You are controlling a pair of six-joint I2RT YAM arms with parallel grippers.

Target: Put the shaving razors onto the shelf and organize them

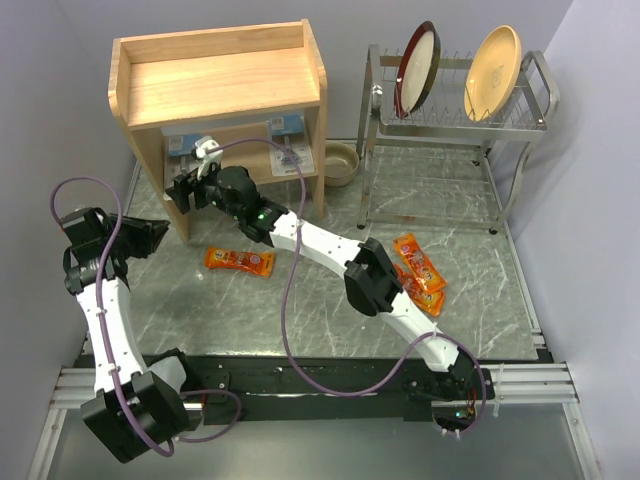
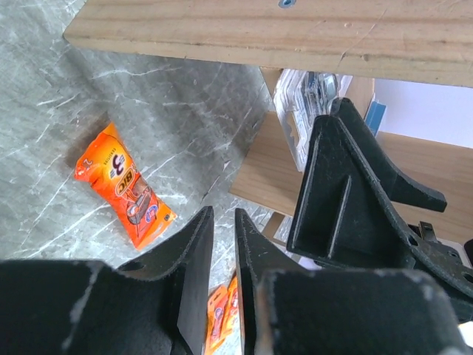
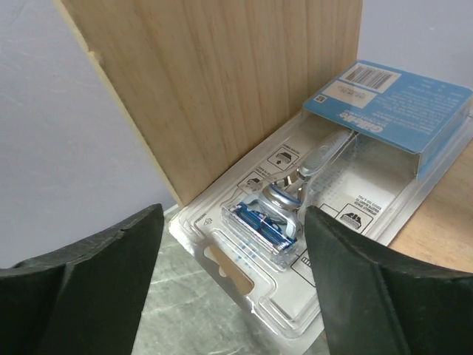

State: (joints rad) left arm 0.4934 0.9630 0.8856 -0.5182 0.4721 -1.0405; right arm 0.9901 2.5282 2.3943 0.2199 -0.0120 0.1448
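Starting at the frame's bottom, the grey marbled table (image 1: 210, 320) carries one orange pack (image 1: 240, 260) centre-left and two more orange packs (image 1: 420, 272) centre-right. The left gripper (image 2: 222, 222) hovers nearly pinched together, empty. Farther up, the right gripper (image 3: 233, 222) spreads wide over a clear blister pack (image 3: 355, 170) on the wooden shelf's (image 1: 220, 85) lower tier. A second blister pack (image 1: 288, 135) lies alongside, and pale walls stand behind.

Top cam looked down from above the near edge, whole worktop (image 1: 480, 250) in view. Left wrist cam sat low and close, facing the shelf (image 1: 215, 85) at the far-left corner. Right wrist cam was closer still. Both wrists shared its blister pack (image 3: 295, 222).
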